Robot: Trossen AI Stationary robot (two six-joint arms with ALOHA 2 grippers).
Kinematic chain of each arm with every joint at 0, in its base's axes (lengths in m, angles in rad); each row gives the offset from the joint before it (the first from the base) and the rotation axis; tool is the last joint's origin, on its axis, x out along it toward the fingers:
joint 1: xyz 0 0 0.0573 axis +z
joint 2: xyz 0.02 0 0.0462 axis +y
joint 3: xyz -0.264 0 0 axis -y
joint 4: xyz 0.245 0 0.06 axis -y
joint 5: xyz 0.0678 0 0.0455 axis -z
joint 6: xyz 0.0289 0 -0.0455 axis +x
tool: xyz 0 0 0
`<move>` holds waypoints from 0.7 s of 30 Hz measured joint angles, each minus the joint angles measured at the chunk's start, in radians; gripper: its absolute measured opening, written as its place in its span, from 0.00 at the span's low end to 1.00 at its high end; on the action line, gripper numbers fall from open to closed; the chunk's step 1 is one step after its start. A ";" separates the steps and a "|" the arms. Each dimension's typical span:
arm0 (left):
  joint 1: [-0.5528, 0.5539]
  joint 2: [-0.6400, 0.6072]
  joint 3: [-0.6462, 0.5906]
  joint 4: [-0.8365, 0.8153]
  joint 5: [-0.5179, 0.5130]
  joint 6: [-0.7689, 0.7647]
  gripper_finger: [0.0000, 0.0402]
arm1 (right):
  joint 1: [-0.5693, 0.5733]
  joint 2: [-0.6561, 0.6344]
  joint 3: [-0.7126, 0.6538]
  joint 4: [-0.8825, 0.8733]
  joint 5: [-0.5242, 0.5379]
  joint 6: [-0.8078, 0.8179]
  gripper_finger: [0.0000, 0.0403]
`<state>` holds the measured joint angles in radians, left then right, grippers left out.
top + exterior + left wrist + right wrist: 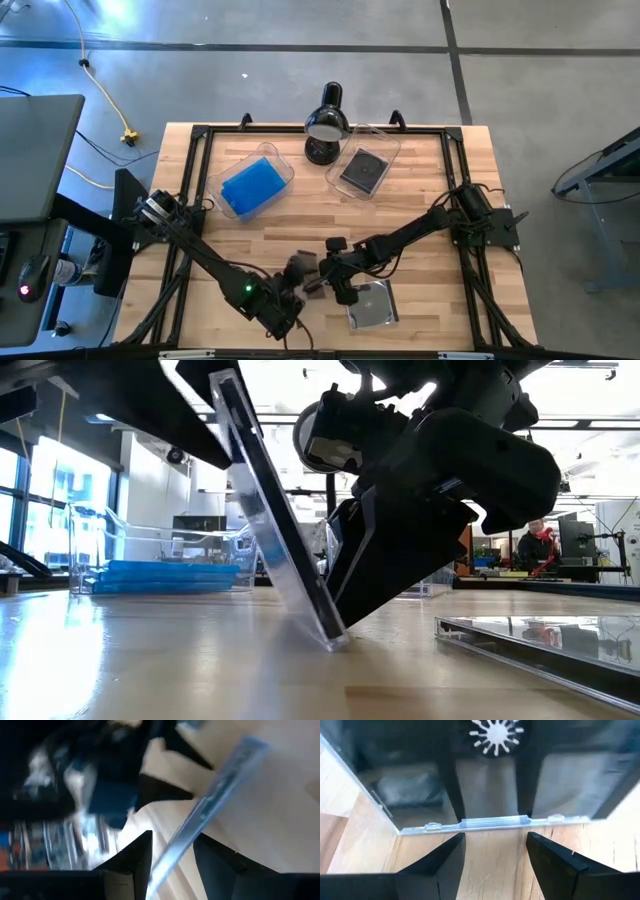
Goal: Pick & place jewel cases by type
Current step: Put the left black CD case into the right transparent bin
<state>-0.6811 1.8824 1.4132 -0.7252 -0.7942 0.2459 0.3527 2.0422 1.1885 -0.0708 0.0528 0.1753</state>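
Observation:
A clear jewel case [270,510] stands tilted near the table's front middle, also in the high view [303,266]. My left gripper [172,845] is part open around its upper part and reaches in from the near left [292,292]. My right gripper [495,837] is open. It comes from the right [320,283], and its fingertips stand just in front of the case's lower edge [490,823]. A second clear jewel case [372,305] lies flat on the table to the right. Blue jewel cases [250,186] lie in the left tub and a dark one [362,170] in the right tub. My left gripper is part open around the clear jewel case near its raised edge [172,851], one finger on each side. The fingers slant down from the table's near left. The case leans steeply, its lower edge [335,638] resting on the table. My right gripper's open fingertips [461,838] stand close to that lower edge; I cannot tell whether they touch it.
Two clear plastic tubs [285,165] [385,140] stand at the back of the table, with a black desk lamp [325,125] between them. A black frame [455,170] runs around the tabletop. Bare wood lies between the tubs and the grippers.

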 joint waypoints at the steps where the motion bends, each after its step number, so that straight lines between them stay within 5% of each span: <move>1: 0.000 0.000 0.000 0.006 0.025 0.055 0.35 | 0.000 0.000 0.000 0.000 0.000 0.000 0.52; 9: 0.000 0.000 0.000 0.048 0.113 0.251 0.32 | 0.001 0.000 0.000 0.000 0.000 -0.001 0.52; 21: 0.000 0.000 0.000 0.044 0.165 0.205 0.03 | 0.001 0.000 0.000 -0.001 0.005 0.001 0.52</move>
<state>-0.6809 1.8820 1.4130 -0.6809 -0.6294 0.4514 0.3535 2.0422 1.1885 -0.0715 0.0581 0.1765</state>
